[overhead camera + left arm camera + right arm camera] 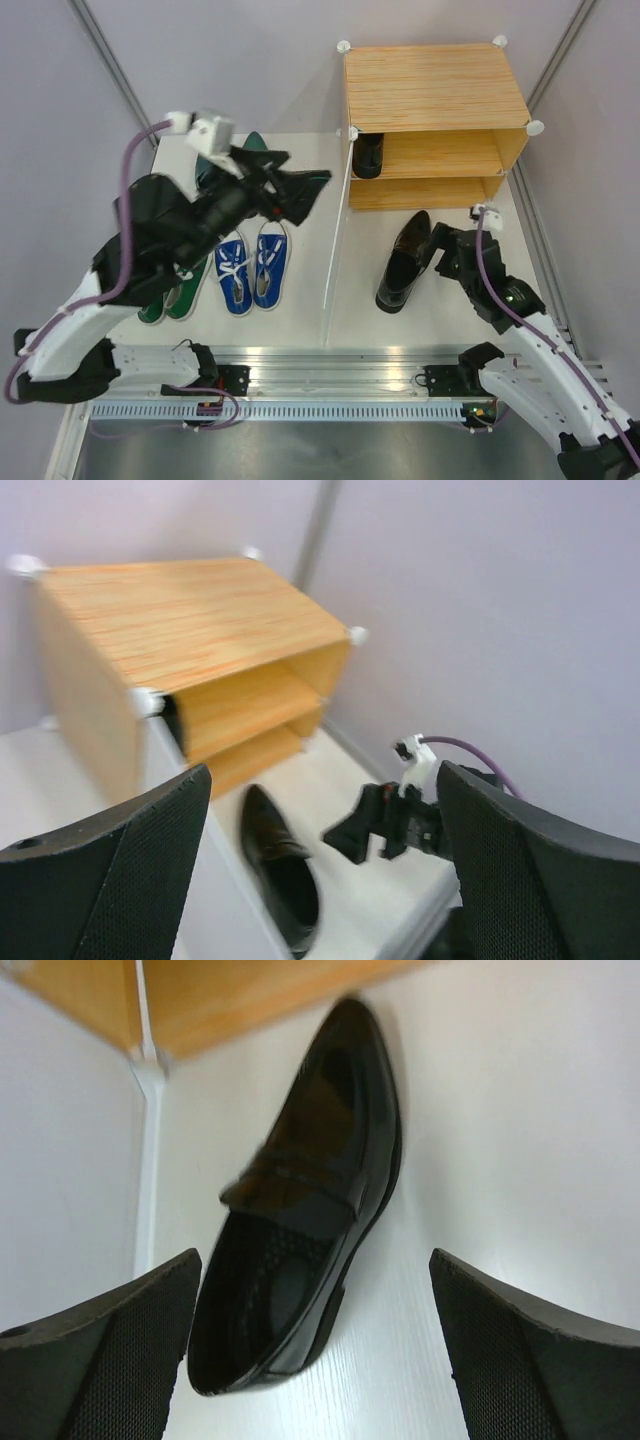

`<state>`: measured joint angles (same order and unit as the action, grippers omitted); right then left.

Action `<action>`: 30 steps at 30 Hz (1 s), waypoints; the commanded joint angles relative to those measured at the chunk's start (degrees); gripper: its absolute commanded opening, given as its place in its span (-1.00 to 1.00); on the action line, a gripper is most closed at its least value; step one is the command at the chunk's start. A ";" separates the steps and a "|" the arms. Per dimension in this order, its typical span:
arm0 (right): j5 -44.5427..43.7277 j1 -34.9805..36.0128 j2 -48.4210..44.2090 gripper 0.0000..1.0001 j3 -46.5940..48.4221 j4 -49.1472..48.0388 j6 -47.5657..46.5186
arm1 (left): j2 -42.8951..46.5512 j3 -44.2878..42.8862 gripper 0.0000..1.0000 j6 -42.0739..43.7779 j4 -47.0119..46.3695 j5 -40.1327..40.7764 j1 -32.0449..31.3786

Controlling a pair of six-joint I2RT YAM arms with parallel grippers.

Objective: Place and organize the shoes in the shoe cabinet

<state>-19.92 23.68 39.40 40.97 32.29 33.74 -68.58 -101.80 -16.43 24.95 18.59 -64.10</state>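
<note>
The wood-grain shoe cabinet (435, 90) stands at the back right, with one black dress shoe (368, 155) on its upper shelf. The other black dress shoe (405, 262) lies on the table in front of it. My right gripper (438, 252) is open just right of this shoe. In the right wrist view the shoe (300, 1190) lies ahead of the gripper (315, 1350), toward its left finger. My left gripper (295, 178) is open and empty, raised above the table; its wrist view faces the cabinet (190, 620). Blue sneakers (252, 268) lie at centre left. The green sneakers (180, 295) and dark green shoes (250, 145) are mostly hidden by my left arm.
The cabinet's translucent door panel (338, 240) stands open, running from the cabinet's left corner toward the near edge, between the sneakers and the black shoe. Grey walls close in on both sides. A metal rail (330, 365) runs along the near edge.
</note>
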 commanded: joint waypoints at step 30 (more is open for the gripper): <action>12.80 0.93 21.60 -0.74 -3.36 -8.30 -1.83 | 31.75 46.08 0.99 13.53 -0.78 31.60 0.37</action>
<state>-5.45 24.38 59.55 33.82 25.28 34.35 -37.60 -55.64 -4.80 25.17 50.94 -63.99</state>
